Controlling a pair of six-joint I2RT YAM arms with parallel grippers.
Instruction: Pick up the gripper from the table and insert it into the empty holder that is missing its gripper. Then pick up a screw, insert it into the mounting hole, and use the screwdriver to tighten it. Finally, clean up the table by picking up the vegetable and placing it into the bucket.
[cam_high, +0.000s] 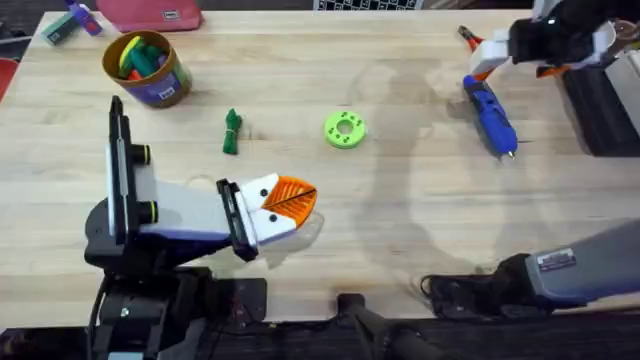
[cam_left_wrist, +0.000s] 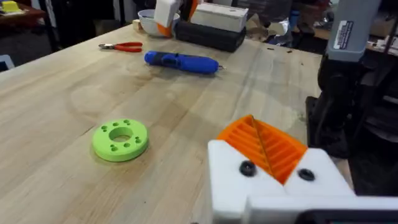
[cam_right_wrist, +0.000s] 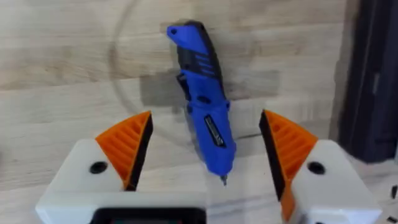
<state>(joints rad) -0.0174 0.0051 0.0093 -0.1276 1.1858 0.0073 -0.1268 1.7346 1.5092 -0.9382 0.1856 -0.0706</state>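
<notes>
The blue screwdriver (cam_high: 490, 115) lies on the table at the far right, its silver tip pointing toward the front. My right gripper (cam_high: 515, 55) hovers over its handle end. In the right wrist view that gripper (cam_right_wrist: 205, 134) is open, its orange pads on either side of the screwdriver (cam_right_wrist: 205, 118) below. My left gripper (cam_high: 288, 203) rests low at the front left, and its orange pads (cam_left_wrist: 267, 146) are pressed together, shut on nothing. Each of its white blocks has a dark hole (cam_left_wrist: 247, 168). The green vegetable (cam_high: 232, 132) lies near the bucket (cam_high: 147, 68). A loose gripper piece and a screw are out of view.
A lime-green disc (cam_high: 345, 130) with holes sits mid-table. Red pliers (cam_left_wrist: 121, 46) and a white bowl (cam_left_wrist: 152, 22) lie at the far right. A dark box (cam_high: 600, 110) borders the right edge. A pink case (cam_high: 150, 12) is at the back left.
</notes>
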